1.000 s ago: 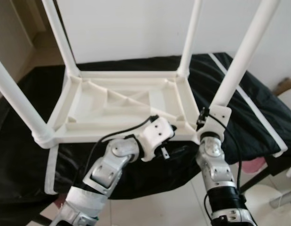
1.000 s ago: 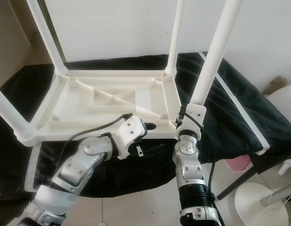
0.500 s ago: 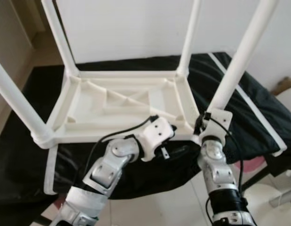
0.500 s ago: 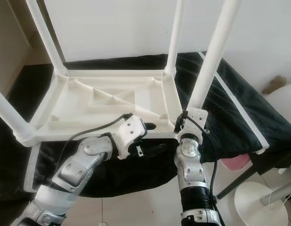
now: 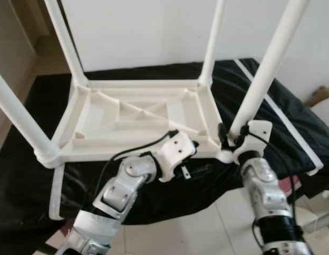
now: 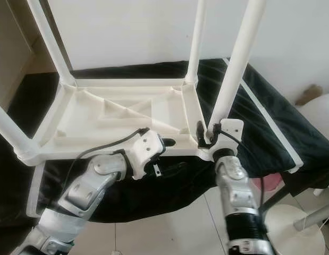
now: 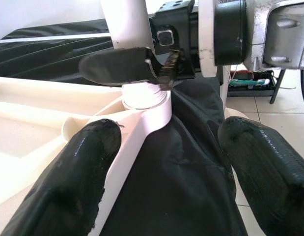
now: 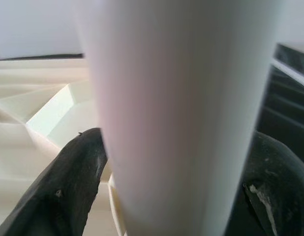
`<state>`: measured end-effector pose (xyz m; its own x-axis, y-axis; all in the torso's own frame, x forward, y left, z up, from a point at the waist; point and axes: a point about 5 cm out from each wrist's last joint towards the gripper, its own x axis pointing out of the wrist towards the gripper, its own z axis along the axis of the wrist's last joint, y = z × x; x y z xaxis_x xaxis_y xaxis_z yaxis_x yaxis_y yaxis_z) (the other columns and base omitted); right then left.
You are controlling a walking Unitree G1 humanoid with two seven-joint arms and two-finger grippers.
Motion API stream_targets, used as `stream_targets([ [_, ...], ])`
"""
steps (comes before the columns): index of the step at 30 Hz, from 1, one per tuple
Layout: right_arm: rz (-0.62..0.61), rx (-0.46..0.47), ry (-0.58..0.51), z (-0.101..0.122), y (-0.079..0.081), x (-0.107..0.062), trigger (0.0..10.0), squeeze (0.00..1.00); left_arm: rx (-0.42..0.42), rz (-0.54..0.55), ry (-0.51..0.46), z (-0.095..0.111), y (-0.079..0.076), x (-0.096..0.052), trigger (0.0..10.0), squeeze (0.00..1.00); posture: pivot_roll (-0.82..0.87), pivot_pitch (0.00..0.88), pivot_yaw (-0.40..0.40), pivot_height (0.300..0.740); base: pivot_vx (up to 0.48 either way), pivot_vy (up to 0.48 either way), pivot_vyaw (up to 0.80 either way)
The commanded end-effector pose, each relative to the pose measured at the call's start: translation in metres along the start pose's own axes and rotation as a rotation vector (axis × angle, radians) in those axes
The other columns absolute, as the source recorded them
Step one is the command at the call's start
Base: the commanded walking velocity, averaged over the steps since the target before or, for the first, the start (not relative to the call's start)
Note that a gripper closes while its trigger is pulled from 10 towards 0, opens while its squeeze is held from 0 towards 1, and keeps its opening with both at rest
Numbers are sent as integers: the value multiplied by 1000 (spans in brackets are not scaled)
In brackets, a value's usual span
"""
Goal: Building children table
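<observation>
From the head camera I see the children's table (image 5: 143,119) lying upside down on a bench under black cloth (image 5: 270,106), all four white legs standing up. My right claw (image 5: 232,139) is open around the base of the near right leg (image 5: 262,74), just above its corner socket (image 5: 226,155). My left claw (image 5: 192,171) hovers at the near rim, holding nothing.

Through the left wrist camera, both black fingers (image 7: 78,177) are spread wide with cloth and the table's white rim between them; ahead, the right claw's serrated finger is at the leg just above the socket.

Through the right wrist camera, the leg sits between the two pads (image 8: 68,182), which stand open around it.

My worry: if I push or twist off-axis, the leg may bind in the socket, or the light frame may skid on the cloth, since my left claw isn't bracing it. I can't tell how deep the leg is seated; the legs' tops are cut off.
</observation>
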<state>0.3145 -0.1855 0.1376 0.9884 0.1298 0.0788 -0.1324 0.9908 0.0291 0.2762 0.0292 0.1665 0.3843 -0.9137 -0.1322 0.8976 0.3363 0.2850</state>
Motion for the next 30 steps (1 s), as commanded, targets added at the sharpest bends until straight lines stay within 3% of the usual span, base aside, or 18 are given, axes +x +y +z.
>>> stream_targets([
  [1,38,6,9,-1,0,1,10000,0,12,4,3,0,1,0,10000,0,3,0,-6,740,0,0,0],
  [4,208,-61,38,2,-6,3,10000,0,15,3,4,1,2,0,10000,0,0,0,1,740,0,0,0],
  [11,334,-143,77,3,-10,10,10000,0,17,-1,2,2,3,0,10000,0,-4,0,6,740,0,0,0],
  [12,343,-153,85,2,-10,12,3451,0,17,0,2,2,4,0,10000,0,-4,0,6,740,0,0,0],
  [13,343,-153,85,2,-10,12,3451,0,17,0,2,2,4,0,10000,0,-4,0,6,740,0,0,0],
  [14,356,-153,93,0,-10,14,0,0,18,1,3,1,4,1,10000,0,-4,0,6,740,0,0,0],
  [18,395,-150,125,-8,-6,12,0,0,18,11,-2,4,6,1,10000,0,8,0,-1,740,0,0,0],
  [28,373,-185,177,-16,-20,7,0,0,8,20,4,2,4,-2,10000,0,7,0,-4,740,0,0,0],
  [29,346,-212,196,-18,-24,6,4824,0,5,19,3,2,4,-1,10000,0,3,0,-3,740,0,0,0],
  [30,346,-212,196,-18,-24,6,4824,0,5,19,3,2,4,-1,10000,0,3,0,-3,740,0,0,0],
])
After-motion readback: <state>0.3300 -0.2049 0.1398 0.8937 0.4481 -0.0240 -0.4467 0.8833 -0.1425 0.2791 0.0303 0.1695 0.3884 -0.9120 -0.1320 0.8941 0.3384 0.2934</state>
